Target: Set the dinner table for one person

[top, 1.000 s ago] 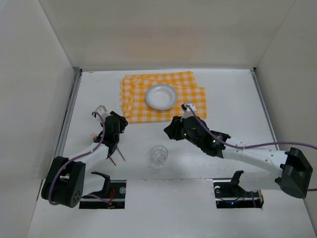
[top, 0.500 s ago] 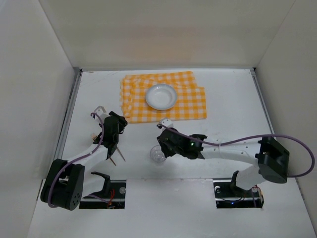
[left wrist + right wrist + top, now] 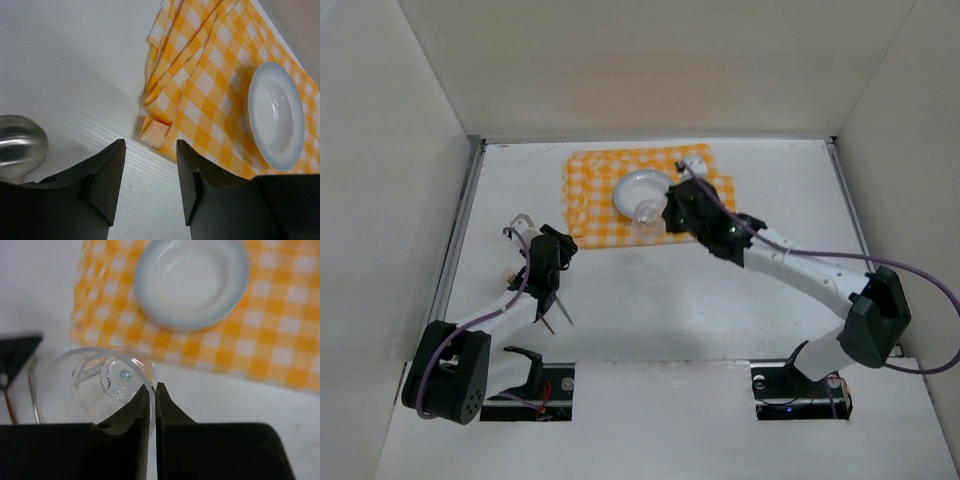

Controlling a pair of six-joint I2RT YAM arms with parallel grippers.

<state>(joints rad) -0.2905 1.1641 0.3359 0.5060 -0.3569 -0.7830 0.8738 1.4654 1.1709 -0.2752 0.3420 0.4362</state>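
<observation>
One glass (image 3: 95, 385) hangs rim-pinched in the right gripper (image 3: 152, 390) above the cloth (image 3: 590, 195).
Such a thin hold could slip, striking the plate (image 3: 190, 282); left gripper (image 3: 149, 150) gapes empty.

The left arm (image 3: 500, 310) is lying low in the lower left of the top view. It is bending up from its base toward the middle of the frame. The left gripper (image 3: 150, 150) is holding its two dark fingers apart, leaving a wide gap between them. The right arm (image 3: 800, 275) is reaching from the lower right, up and across to the upper middle. The right gripper (image 3: 152, 392) is squeezing its fingers close together, pinching the rim of a glass (image 3: 95, 385) between them.
</observation>
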